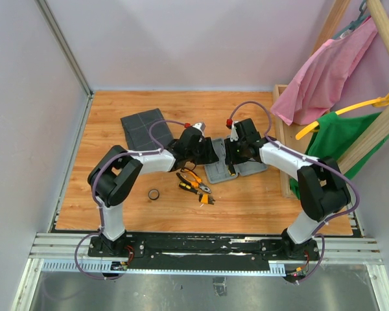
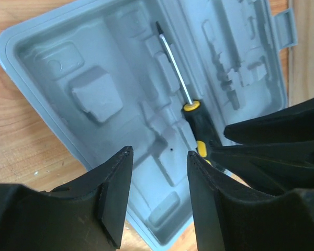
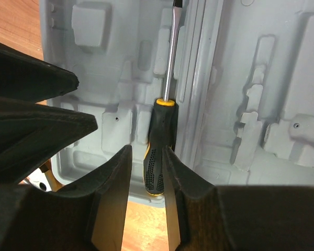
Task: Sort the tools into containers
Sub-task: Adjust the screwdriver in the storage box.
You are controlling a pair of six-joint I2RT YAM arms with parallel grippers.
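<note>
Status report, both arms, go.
Left gripper open, empty, over grey case. Right gripper straddling screwdriver in case, grip unconfirmed. Grippers crowd each other.

My left gripper (image 2: 159, 151) and right gripper (image 3: 147, 148) have fingers (image 2: 115, 198) of matt black plastic with a faintly grained face. The case (image 3: 261, 78) is light-grey hard moulded plastic, smooth, with a dull satin sheen. The screwdriver (image 3: 159, 141) has a bright, polished metal shaft, a matt black handle with a dotted grip patch, and glossy yellow plastic trim. The table (image 1: 259, 201) shows orange-brown wood grain, smooth and low in gloss. The pouch (image 1: 144, 128), upper left of centre in the top view, is matt dark grey fabric. At the right edge, pink cloth (image 1: 324, 78) and green cloth (image 1: 337, 139) hang on a rack (image 1: 282, 149) of pale bare wood.
</note>
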